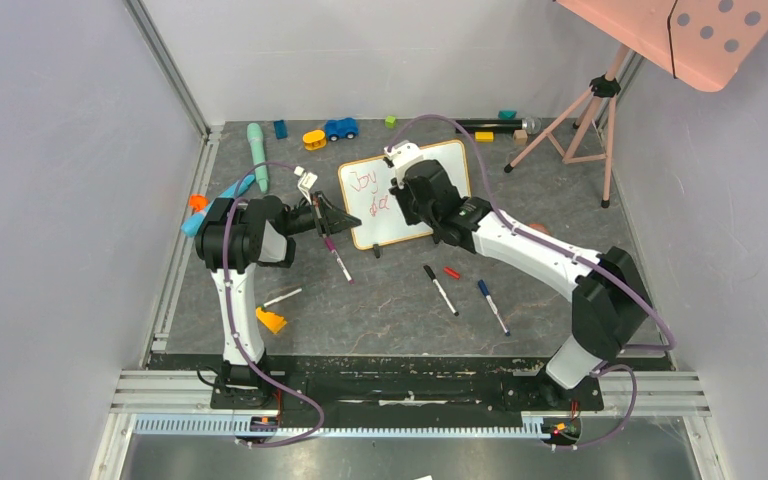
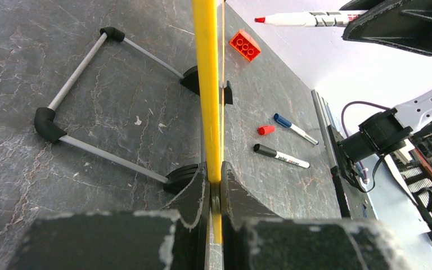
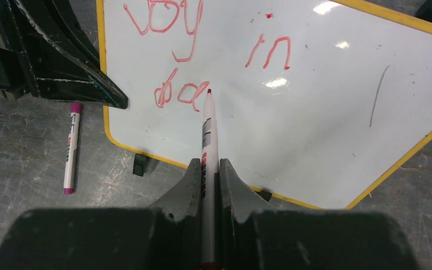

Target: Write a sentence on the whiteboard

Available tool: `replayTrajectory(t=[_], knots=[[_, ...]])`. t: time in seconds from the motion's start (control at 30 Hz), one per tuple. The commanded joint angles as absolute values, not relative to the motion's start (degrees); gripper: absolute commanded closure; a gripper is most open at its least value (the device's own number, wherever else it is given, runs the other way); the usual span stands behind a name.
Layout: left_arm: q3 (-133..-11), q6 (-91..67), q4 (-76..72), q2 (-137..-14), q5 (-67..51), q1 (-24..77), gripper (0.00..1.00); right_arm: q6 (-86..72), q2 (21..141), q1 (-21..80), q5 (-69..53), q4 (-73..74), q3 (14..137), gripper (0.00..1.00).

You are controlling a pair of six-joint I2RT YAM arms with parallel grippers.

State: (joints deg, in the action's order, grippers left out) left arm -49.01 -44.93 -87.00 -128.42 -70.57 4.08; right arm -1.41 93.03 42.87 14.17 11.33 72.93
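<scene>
The whiteboard (image 1: 428, 170), white with a thin yellow-orange frame, stands propped on the table's far middle. My left gripper (image 1: 338, 217) is shut on the frame of its left edge; the left wrist view shows the yellow frame (image 2: 208, 84) pinched between the jaws of the left gripper (image 2: 215, 180). My right gripper (image 1: 405, 190) is over the board, shut on a red marker (image 3: 207, 129). The marker's tip is a little off the board, at the end of the second line. The red sentence (image 3: 171, 56) reads "Joy in" with about two letters below it.
A purple marker (image 1: 338, 260), a black marker (image 1: 440, 289), a red cap (image 1: 451, 272) and a blue marker (image 1: 492, 306) lie in front of the board. Toys line the back wall. A pink tripod (image 1: 580, 120) with a pink dotted panel (image 1: 700, 30) stands back right.
</scene>
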Motion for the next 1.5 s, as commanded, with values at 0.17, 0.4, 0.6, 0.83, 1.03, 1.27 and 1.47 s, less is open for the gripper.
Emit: replayTrajectory(t=[0.17, 0.4, 0.6, 0.83, 1.03, 1.27, 1.47], knots=[[-48.0, -39.0, -89.2, -130.8, -77.7, 5.3, 0.98, -1.1, 95.6, 42.7, 14.0, 12.2, 76.9, 1.00], [-48.0, -39.0, -89.3, -130.7, -77.7, 5.3, 0.98, -1.1, 97.2, 42.6, 15.7, 13.5, 78.8, 1.00], [-48.0, -39.0, -89.2, -130.7, -77.7, 5.3, 0.98, -1.0, 98.3, 42.4, 16.6, 13.9, 80.0, 1.00], [-48.0, -39.0, -89.2, -130.7, -77.7, 5.4, 0.98, -0.7, 99.0, 42.4, 17.6, 14.4, 80.6, 1.00], [-47.9, -39.1, -89.2, -130.7, -77.7, 5.4, 0.98, -0.7, 98.8, 42.3, 17.8, 14.5, 80.2, 1.00], [-47.9, -39.1, -89.2, -130.7, -77.7, 5.3, 0.98, -0.5, 99.0, 42.3, 18.0, 14.9, 79.9, 1.00], [-47.9, -39.0, -89.2, -130.6, -77.7, 5.4, 0.98, -0.8, 100.2, 42.4, 17.9, 14.5, 80.7, 1.00]])
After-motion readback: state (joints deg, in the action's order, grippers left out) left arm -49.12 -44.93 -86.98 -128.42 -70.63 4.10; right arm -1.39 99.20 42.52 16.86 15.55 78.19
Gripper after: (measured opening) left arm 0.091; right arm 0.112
